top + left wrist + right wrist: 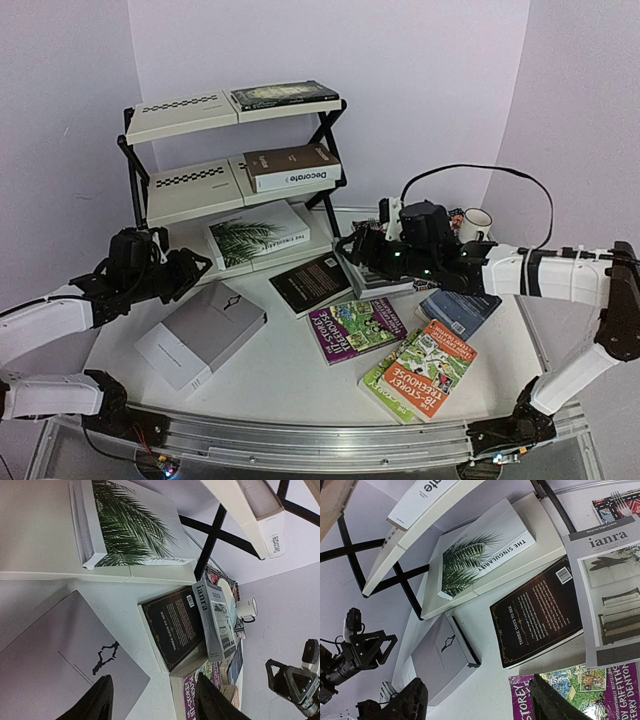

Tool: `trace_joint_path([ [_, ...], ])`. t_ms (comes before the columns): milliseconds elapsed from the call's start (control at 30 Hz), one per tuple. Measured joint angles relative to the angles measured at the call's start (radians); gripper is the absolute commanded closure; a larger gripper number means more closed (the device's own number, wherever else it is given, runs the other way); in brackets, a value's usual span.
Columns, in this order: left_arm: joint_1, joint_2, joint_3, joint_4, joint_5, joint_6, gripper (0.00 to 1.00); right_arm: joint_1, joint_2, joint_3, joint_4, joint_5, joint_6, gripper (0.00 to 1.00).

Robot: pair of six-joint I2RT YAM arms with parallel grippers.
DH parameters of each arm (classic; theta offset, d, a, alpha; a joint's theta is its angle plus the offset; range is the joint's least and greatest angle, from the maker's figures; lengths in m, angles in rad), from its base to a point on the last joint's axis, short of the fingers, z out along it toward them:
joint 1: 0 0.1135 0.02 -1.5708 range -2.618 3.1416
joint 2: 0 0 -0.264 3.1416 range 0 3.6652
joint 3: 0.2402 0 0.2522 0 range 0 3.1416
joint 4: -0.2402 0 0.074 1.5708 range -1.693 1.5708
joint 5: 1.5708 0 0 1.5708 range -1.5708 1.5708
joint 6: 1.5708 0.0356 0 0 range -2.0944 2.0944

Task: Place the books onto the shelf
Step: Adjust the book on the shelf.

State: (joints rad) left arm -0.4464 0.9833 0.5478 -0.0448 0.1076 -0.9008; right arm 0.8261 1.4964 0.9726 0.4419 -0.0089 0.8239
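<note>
The left gripper is spread, with nothing between its dark fingers. It hovers over the far corner of the plain grey book. That book lies flat on the counter, below the gripper and to its near side. Its long axis runs from near-left to far-right and points roughly at the bottom tier of the shelf. The left arm is plainly the nearer one. In my judgement the pick turns on this: the book is a thick, square-cornered slab with a matte cover, so the gripper must take it across an edge.

The right gripper is also spread and empty. It hangs above the black book and the grey "ianra" book, which lie side by side and appear to overlap. The black book has a smooth cover with an ornamental border, and the "ianra" book is thick with a wide spine.

The shelf has cream boards with checker strips on a black crossed metal frame. Three books are already on it:
- Top tier: a dark book
- Middle tier: the brown "Decorate" book
- Bottom tier: the palm-leaf book
</note>
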Motion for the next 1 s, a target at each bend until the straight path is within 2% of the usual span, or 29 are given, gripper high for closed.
trace_joint_path([
  [367, 0.173, 0.137, -0.039, 0.208, 0.092, -0.02, 0.53, -0.001, 0.085, 0.006, 0.001, -0.032, -0.035, 0.31],
  [567, 0.214, 0.191, -0.081, 0.365, 0.134, -0.06, 0.59, -0.033, 0.173, 0.036, 0.058, -0.081, -0.01, 0.32],
  [700, 0.237, 0.254, -0.106, 0.463, 0.171, -0.099, 0.57, -0.073, 0.284, 0.077, 0.127, -0.128, 0.05, 0.34],
  [800, 0.252, 0.294, -0.119, 0.515, 0.19, -0.122, 0.55, -0.097, 0.377, 0.122, 0.179, -0.151, 0.097, 0.4],
  [1000, 0.263, 0.335, -0.128, 0.595, 0.203, -0.142, 0.53, -0.122, 0.541, 0.223, 0.291, -0.156, 0.172, 0.43],
])
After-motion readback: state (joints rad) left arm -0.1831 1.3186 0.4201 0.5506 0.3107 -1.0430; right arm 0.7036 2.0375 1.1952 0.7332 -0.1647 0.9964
